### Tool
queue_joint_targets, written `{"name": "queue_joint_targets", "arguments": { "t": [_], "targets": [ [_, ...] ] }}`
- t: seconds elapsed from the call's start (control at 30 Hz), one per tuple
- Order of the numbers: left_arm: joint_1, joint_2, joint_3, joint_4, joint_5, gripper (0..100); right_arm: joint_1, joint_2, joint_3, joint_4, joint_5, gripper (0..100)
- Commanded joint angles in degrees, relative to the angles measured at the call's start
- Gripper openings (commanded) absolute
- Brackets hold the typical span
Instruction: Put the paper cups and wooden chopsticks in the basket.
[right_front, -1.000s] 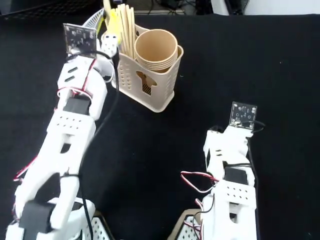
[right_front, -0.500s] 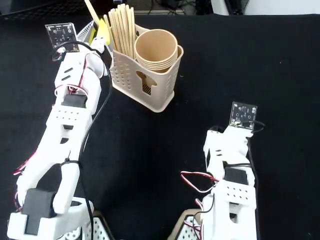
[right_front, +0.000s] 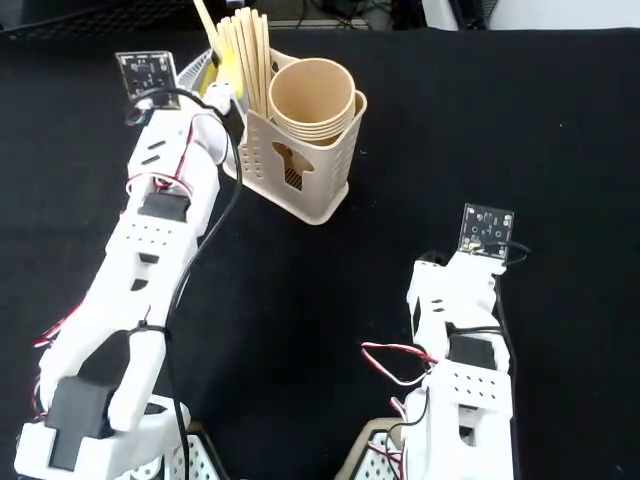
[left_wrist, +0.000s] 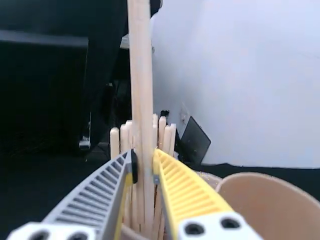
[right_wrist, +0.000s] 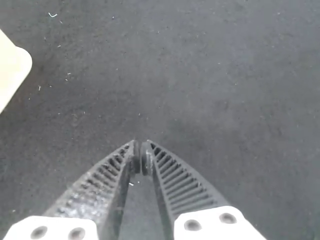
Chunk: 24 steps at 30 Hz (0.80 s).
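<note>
Paper cups (right_front: 312, 97) right of chopsticks (right_front: 245, 60) in basket (right_front: 297, 170).

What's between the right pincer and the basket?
Bare black tablecloth. The right wrist view shows it running from the shut right pincer to the basket corner, with nothing lying on it.

White arms (right_front: 150, 240) carry red-black cables (right_front: 390, 352); left pincer (left_wrist: 143, 167) grey-yellow, right pincer (right_wrist: 140, 157) dark.
</note>
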Motion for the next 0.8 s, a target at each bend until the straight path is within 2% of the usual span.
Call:
{"name": "queue_joint_targets", "arguments": {
  "t": [0.0, 0.13, 0.3, 0.77],
  "targets": [
    [0.57, -0.35, 0.75, -0.97, -0.18, 3, -0.7, -1.01, -0.31, -1.32, 0.44, 3.9],
    [0.48, -0.35, 2.51, -0.88, -0.26, 4, -0.7, -1.01, -0.31, -1.32, 0.44, 3.9],
    [0.48, -0.35, 3.12, -0.88, -0.26, 11, -0.7, -1.01, -0.31, -1.32, 0.44, 3.9],
    [-0.13, -1.41, 3.12, -0.79, -0.26, 11, -0.7, -1.01, -0.31, -1.32, 0.44, 3.9]
  ]
}}
